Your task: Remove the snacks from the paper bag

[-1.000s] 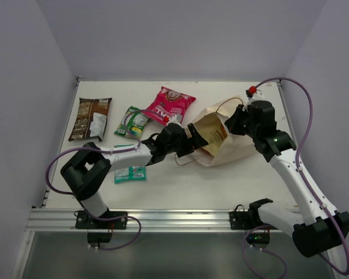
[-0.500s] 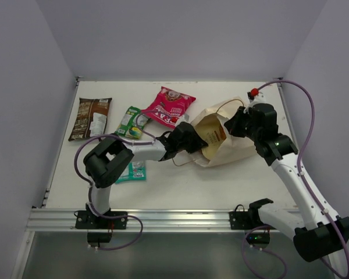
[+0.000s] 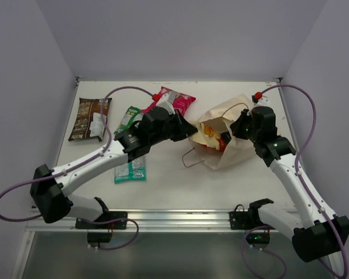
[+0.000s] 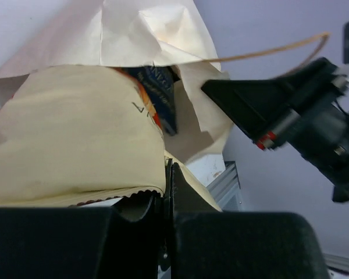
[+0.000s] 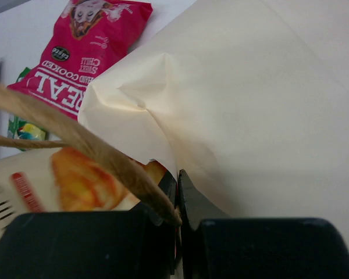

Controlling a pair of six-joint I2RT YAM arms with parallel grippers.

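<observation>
The paper bag (image 3: 235, 145) lies on its side right of centre, mouth facing left. A cream-and-orange chips packet (image 3: 211, 131) sticks out of the mouth. My left gripper (image 3: 189, 129) is at the mouth's left side, shut on that packet's serrated edge (image 4: 122, 192). Behind the packet (image 4: 75, 139), a blue packet (image 4: 163, 93) shows inside the bag. My right gripper (image 3: 237, 124) is shut on the bag's upper rim (image 5: 180, 116), and a brown cord handle (image 5: 104, 154) crosses its left finger.
Out on the table lie a dark brown packet (image 3: 90, 118), a small green packet (image 3: 130, 120), a magenta "REAL" packet (image 3: 177, 102) partly under the left arm, and a teal packet (image 3: 130, 172). The bag's lower cord handle (image 3: 191, 158) loops onto the table.
My left gripper has shut on the chips packet's edge. The left arm has swung up and stretched out over the table. The bag's mouth has shifted slightly; the right gripper keeps its hold.
</observation>
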